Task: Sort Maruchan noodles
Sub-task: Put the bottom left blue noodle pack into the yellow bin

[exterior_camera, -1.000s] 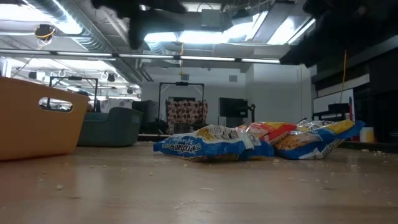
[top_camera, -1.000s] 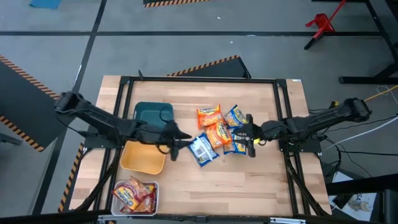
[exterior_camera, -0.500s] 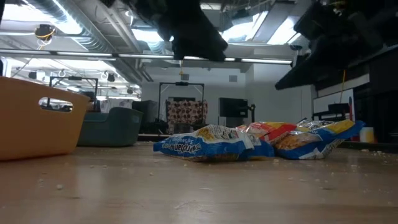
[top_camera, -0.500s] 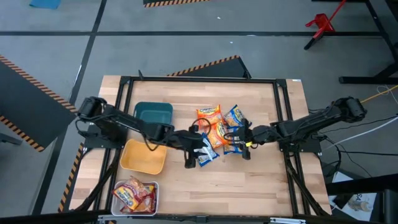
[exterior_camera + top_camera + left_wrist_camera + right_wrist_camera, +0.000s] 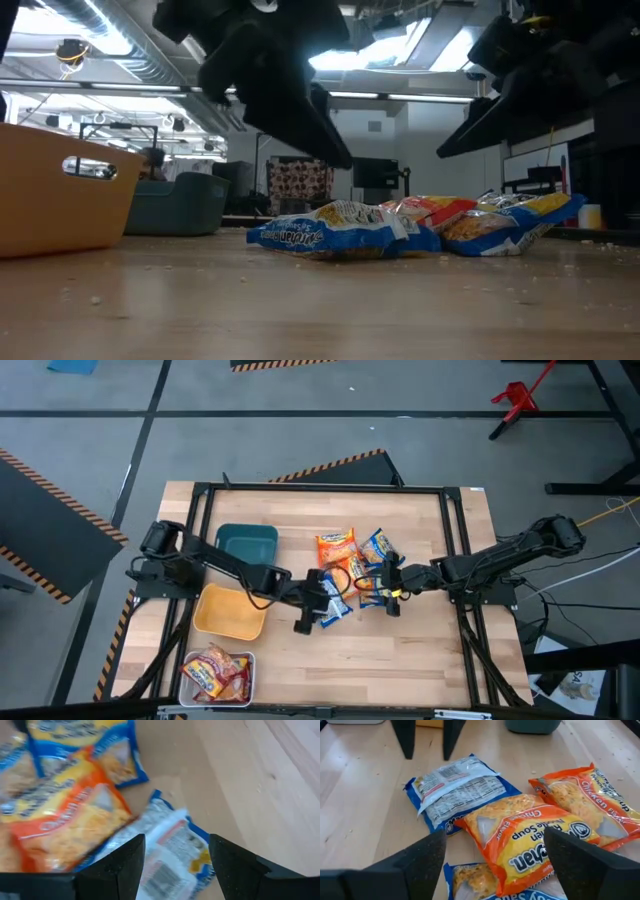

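The white tray [image 5: 217,676] sat at the table's [image 5: 420,660] near left corner, holding red-pink packets [image 5: 212,672]. Behind it stood the yellow tray [image 5: 230,612], and behind that the teal tray [image 5: 246,542].

Mid-table lay the loose pile of noodles. The blue packet [image 5: 327,602] lay back side up at the pile's near left edge, flat on the wood. The left gripper [image 5: 312,603] hung over this packet, fingers [image 5: 120,865] spread apart with nothing between them; in the left wrist view the packet showed in the gap, not gripped. An orange packet [image 5: 535,837] lay partly over the blue one's right side. A second orange packet [image 5: 336,545] lay at the far side of the pile, and another blue packet [image 5: 377,546] lay to its right.

The right gripper [image 5: 388,587] hovered over the pile's right side, fingers [image 5: 425,857] wide apart and empty. Yet another blue packet [image 5: 470,877] lay just under them, tucked beneath the orange one.
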`<state>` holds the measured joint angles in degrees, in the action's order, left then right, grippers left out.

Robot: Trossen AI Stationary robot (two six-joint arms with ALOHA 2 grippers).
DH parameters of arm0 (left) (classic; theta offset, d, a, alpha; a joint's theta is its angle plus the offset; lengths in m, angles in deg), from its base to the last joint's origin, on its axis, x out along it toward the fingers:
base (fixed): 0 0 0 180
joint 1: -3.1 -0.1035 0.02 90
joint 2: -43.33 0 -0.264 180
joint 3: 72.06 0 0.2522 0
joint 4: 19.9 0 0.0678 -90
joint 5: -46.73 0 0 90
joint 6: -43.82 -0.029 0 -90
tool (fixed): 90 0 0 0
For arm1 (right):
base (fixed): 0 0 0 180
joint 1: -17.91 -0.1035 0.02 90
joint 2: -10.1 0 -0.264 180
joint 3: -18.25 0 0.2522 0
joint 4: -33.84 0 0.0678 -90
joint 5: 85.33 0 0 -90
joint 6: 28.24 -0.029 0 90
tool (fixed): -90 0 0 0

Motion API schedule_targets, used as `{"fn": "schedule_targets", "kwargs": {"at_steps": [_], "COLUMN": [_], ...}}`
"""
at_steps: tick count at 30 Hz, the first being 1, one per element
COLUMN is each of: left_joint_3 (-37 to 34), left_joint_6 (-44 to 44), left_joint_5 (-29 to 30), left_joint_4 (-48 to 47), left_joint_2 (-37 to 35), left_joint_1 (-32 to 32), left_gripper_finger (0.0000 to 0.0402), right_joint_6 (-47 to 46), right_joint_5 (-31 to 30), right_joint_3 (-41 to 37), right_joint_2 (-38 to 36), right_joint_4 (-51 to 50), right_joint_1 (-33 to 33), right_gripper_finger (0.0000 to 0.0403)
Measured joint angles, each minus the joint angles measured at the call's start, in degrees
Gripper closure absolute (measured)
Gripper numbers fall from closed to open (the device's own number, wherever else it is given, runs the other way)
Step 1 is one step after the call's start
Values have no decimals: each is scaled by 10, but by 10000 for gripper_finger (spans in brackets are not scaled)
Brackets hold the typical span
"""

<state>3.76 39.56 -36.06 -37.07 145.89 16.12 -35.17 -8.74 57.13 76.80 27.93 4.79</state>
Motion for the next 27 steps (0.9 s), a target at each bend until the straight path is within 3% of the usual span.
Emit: {"fn": "schedule_targets", "kwargs": {"at_steps": [7, 14, 27], "left_joint_3": [0, 0, 0], "left_joint_6": [0, -64, -103], "left_joint_5": [10, 66, 79], "left_joint_4": [2, 1, 14], "left_joint_2": [20, 23, 62], "left_joint_1": [26, 52, 58], "left_gripper_finger": [182, 170, 167], "right_joint_6": [1, -6, -17], "right_joint_5": [-5, -11, -11], "right_joint_3": [0, 0, 0], "right_joint_2": [0, 0, 0], "right_joint_4": [-2, -3, -2], "right_joint_1": [0, 0, 0], "right_gripper_finger": [83, 83, 84]}}
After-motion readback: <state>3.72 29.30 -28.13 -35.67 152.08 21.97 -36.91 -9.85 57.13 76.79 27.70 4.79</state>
